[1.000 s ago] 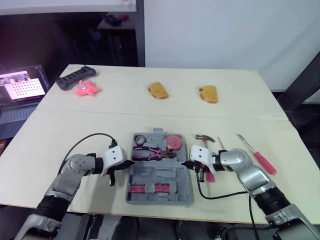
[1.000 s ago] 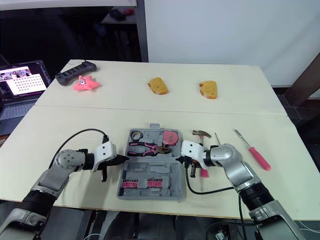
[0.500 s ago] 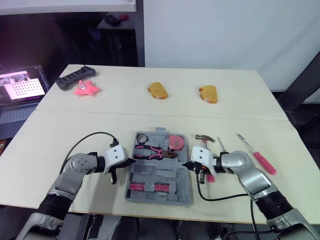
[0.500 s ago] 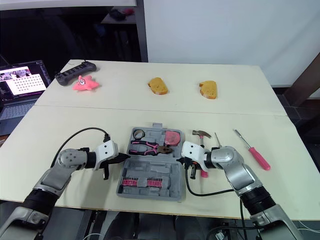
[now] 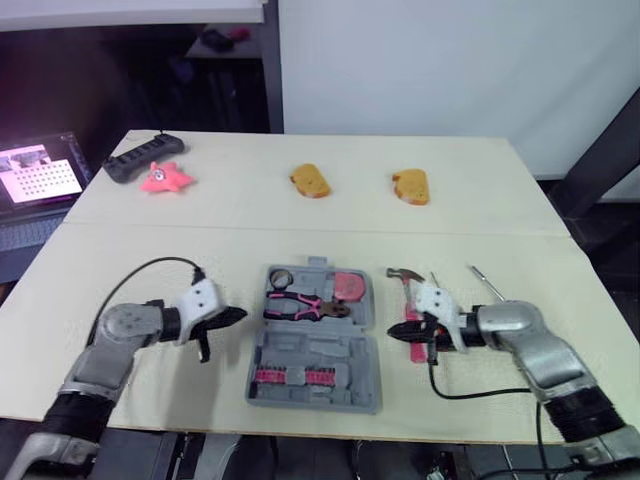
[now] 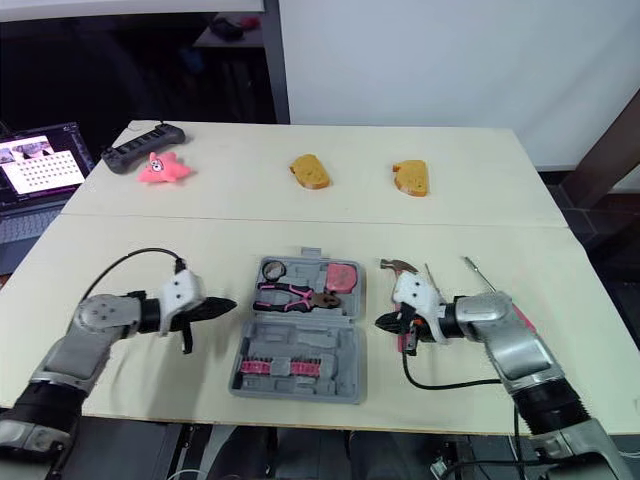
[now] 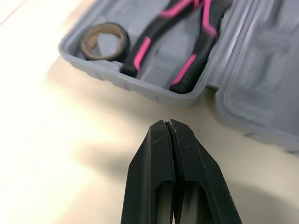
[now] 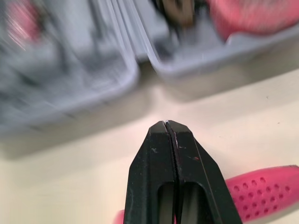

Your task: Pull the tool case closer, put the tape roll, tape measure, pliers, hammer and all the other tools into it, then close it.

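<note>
Fingers together: left gripper [image 7: 170, 122], right gripper [image 8: 167, 122] | right wrist view: hammer handle [image 8: 261, 196] just beside

open grey tool case [image 5: 318, 347], pliers [image 5: 305, 305] inside

Pale table [image 5: 300, 225] | open grey case [image 5: 315, 355] at its near middle | hammer [image 5: 405, 275] just right of case | screwdriver [image 5: 485, 283] farther right | bread slice [image 5: 310, 181] and second slice [image 5: 410, 186] well behind case | pink toy [image 5: 163, 178] touching black power strip [image 5: 135, 160], far behind-left of case
</note>
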Tool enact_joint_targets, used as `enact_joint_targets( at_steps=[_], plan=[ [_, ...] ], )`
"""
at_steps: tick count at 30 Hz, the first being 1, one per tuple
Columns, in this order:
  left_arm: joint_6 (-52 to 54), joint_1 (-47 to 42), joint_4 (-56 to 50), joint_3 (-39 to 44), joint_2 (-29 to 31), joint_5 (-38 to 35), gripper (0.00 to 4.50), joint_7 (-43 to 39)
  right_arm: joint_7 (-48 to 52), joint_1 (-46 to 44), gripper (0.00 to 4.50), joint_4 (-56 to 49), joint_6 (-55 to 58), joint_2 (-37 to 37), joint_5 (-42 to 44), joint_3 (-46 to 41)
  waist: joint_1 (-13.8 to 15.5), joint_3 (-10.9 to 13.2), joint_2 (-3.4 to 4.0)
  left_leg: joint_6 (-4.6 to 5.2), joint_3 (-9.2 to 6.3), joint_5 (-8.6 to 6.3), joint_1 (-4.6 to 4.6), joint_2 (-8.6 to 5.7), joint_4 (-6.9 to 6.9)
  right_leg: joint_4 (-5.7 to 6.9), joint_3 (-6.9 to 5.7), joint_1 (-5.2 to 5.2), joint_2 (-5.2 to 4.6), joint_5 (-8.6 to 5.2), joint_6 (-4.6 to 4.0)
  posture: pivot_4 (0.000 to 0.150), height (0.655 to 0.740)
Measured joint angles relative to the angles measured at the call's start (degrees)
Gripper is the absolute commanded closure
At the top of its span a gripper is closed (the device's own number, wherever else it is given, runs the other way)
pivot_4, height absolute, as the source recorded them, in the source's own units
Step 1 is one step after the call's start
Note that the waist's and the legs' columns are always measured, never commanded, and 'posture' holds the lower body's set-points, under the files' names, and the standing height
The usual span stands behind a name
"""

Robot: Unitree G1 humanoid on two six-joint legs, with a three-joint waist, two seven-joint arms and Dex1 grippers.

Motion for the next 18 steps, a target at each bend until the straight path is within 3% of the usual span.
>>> enact_joint_targets(
  at_steps=[2,9,18],
  plan=[
    [2.22,2.05,-0.92,2.98,1.17,-3.47,3.58,-1.01,0.27,0.46,3.62,-2.17,2.25,-1.14,3.60,-3.71,-0.01,0.00,0.00,0.00,-0.01,0.00,0.00,0.00,0.02,-0.01,-0.01,0.01,0.00,0.00,0.00,0.150,0.7377],
    [4.37,11.74,-2.83,16.82,4.49,-11.21,0.00,-0.95,-4.31,9.96,0.05,0.19,-1.60,-2.88,7.61,-20.08,0.64,0.02,-0.04,0.00,0.04,0.00,-0.03,-0.02,0.02,-0.11,0.01,0.01,-0.04,-0.12,-0.14,0.150,0.7377],
    [1.92,23.49,-1.89,33.52,2.15,-15.21,0.00,3.65,-9.26,27.67,0.05,1.26,-8.28,1.94,10.90,-35.72,0.38,0.00,-0.07,-0.01,0.12,-0.02,0.01,-0.01,-0.05,-0.13,0.11,-0.01,-0.03,-0.20,-0.18,0.150,0.7377]
  ],
)
